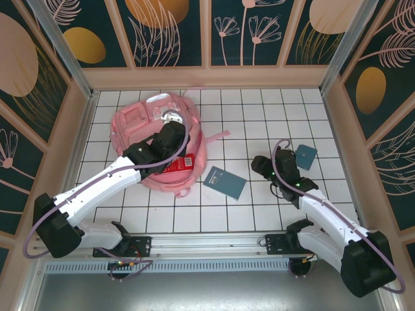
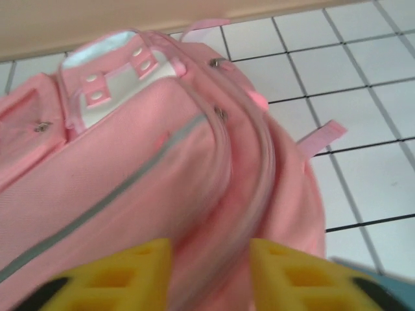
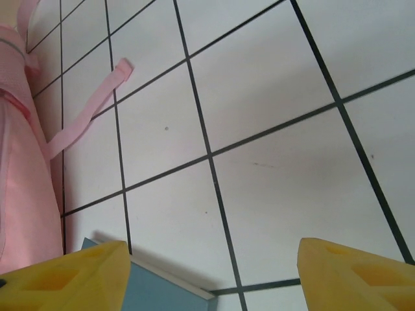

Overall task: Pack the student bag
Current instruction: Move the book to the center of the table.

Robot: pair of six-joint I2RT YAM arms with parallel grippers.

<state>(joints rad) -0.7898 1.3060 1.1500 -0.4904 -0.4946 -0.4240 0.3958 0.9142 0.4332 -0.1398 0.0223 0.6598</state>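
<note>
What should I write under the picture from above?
Left gripper over the pink student bag, right gripper between two teal books on the tiled table.

student bag (image 2: 130, 175): soft pink woven cloth, matt. grey strip (image 2: 97, 207) smoother, slight sheen. small metal fittings (image 2: 222, 114), shiny. table (image 3: 272, 116): smooth white gridded surface, faint gloss. left gripper (image 2: 211, 285) pads (image 2: 110, 282): yellow matt plastic. book (image 1: 225, 183): matt teal cover.

Bright, even, diffuse light; soft shadow beside book (image 3: 155, 288). Left wrist view: bag (image 2: 162, 162) blurred, yellow fingers (image 2: 110, 278) out of focus.
</note>
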